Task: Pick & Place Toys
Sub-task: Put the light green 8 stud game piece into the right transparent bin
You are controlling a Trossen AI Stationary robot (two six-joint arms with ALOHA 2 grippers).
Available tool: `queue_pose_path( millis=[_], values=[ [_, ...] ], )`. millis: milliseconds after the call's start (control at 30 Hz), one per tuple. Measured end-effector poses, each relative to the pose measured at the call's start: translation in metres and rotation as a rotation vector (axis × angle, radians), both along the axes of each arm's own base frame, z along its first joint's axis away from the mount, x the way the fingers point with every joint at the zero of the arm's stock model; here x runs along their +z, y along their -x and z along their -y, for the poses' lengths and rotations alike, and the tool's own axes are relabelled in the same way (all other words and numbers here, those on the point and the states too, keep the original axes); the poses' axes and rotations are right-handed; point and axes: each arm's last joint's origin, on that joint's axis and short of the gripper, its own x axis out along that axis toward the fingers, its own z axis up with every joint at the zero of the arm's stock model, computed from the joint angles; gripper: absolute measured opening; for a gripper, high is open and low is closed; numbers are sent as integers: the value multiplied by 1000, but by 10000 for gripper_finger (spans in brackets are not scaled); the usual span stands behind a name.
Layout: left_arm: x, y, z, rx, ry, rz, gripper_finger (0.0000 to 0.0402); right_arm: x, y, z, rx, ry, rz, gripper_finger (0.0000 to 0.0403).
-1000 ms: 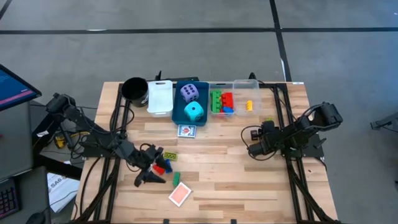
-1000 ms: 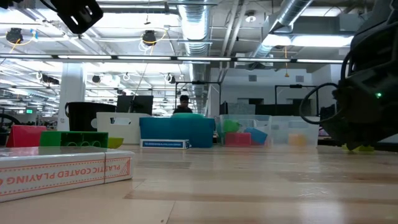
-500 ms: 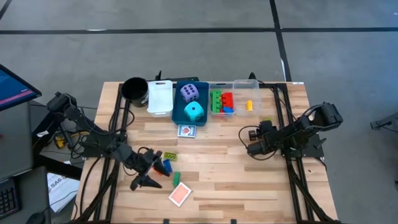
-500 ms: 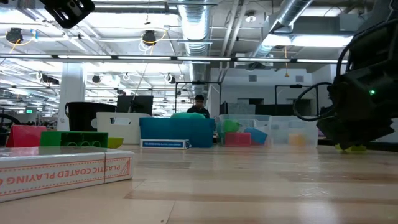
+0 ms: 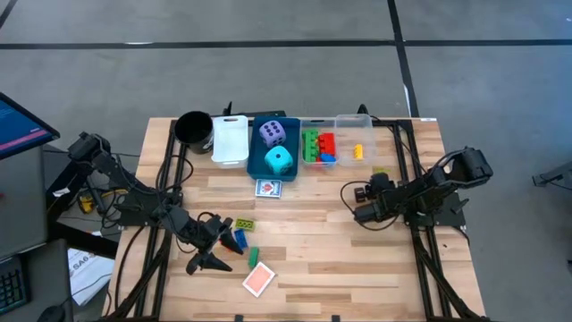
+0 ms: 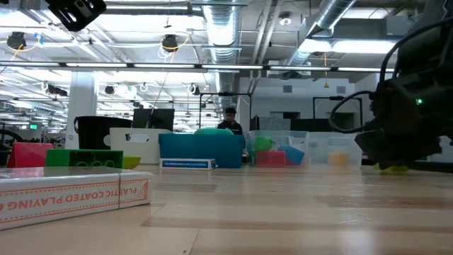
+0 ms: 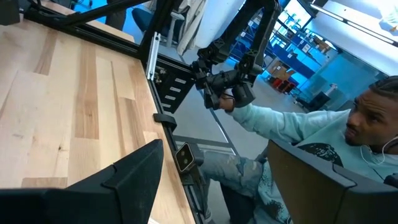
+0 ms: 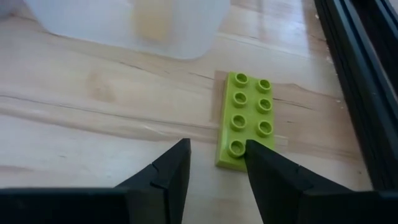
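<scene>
The toys nearest your left gripper [image 5: 202, 260] are a blue brick [image 5: 239, 239] and a red brick [image 5: 253, 257] lying just beside its spread fingers. Your right gripper [image 8: 214, 163] hangs low with its fingers parted, and the lime-green brick [image 8: 245, 119] lies flat on the table [image 8: 93, 124] just ahead of them, touching one fingertip.

The card box [image 6: 74, 193] on the table reads "PLASTIC COATED PLAYING CARDS".

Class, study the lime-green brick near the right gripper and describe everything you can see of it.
The lime-green brick is a thin, flat plate of glossy plastic with eight round studs in two rows of four. It lies flat, studs up, on the wooden table, near the black frame rail and close to a clear bin. The right gripper is open just short of it; one finger overlaps the brick's near corner, contact unclear.
</scene>
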Motion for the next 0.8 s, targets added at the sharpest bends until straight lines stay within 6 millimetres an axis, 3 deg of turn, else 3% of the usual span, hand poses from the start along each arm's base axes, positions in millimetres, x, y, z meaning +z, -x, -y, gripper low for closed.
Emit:
queue_pose_path(
  millis=[567, 800],
  values=[
    [0, 0, 0, 0, 1, 0, 282, -1, -12, -2, 49, 27, 101, 148],
    [0, 0, 0, 4, 26, -13, 282, 16, -23, -5, 67, 39, -1, 144]
  ],
)
